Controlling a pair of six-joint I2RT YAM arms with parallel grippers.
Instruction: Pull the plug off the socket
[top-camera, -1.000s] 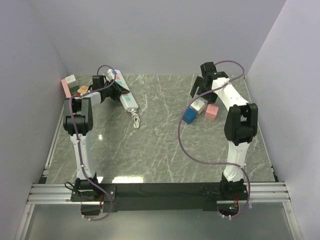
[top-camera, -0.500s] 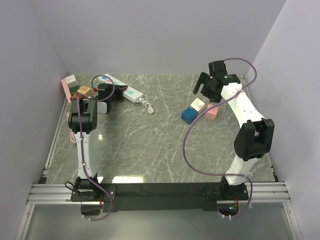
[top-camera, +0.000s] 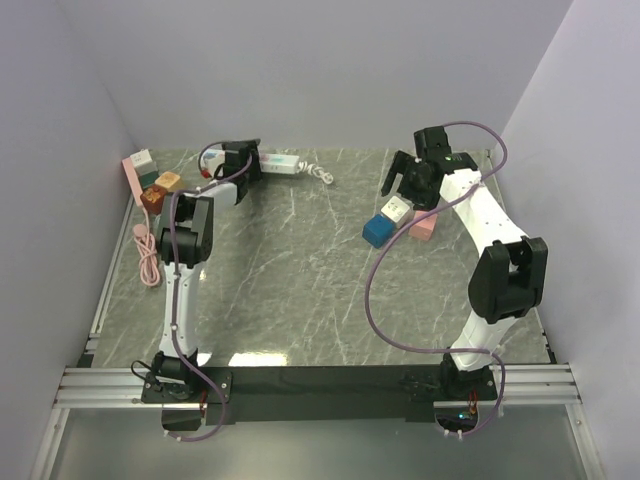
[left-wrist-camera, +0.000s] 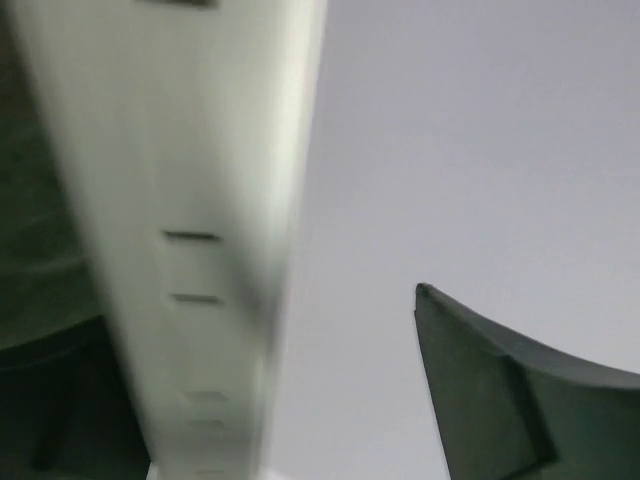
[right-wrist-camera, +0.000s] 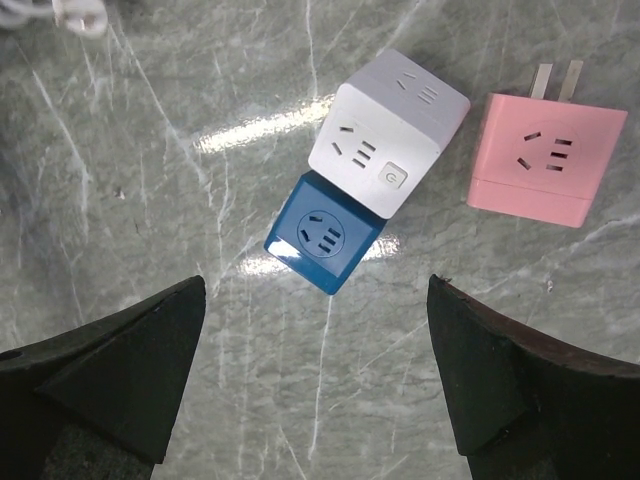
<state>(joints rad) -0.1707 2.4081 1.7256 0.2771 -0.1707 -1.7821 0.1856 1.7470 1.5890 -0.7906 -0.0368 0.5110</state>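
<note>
At the near edge a silver aluminium rail (top-camera: 320, 385) carries the two arm bases. Beyond it lies the grey-green, marble-patterned table top (top-camera: 300, 290).

On the left side a coiled pink cord (top-camera: 148, 250) lies close to the table edge. Farther back are two orange-brown cubes (top-camera: 160, 188) and a pink block with a white top (top-camera: 138, 165).

On the right, the right gripper (right-wrist-camera: 316, 285) hangs above three cube-shaped adapters, its fingers wide apart and holding nothing. The blue cube adapter (right-wrist-camera: 323, 232) is nearest and touches the white cube adapter (right-wrist-camera: 390, 145) behind it. The pink cube adapter (right-wrist-camera: 545, 160) lies just beside the white one, not touching it, with its two metal prongs (right-wrist-camera: 555, 75) pointing away.

Farthest back, the long white power strip (top-camera: 280, 162) lies along the far edge of the table, left of centre and near the back wall. Its bundled white cord (top-camera: 320, 173) is at its right end. The left arm is stretched out to it, and the left gripper (top-camera: 248, 160) is around the strip's middle.

In the left wrist view the strip is a blurred white bar with slots that runs between the jaws. It is close to the left finger (left-wrist-camera: 50, 400) and clearly apart from the right finger (left-wrist-camera: 520, 400), so the jaws are spread and not clamped on it. I cannot tell whether anything is plugged into the strip.
</note>
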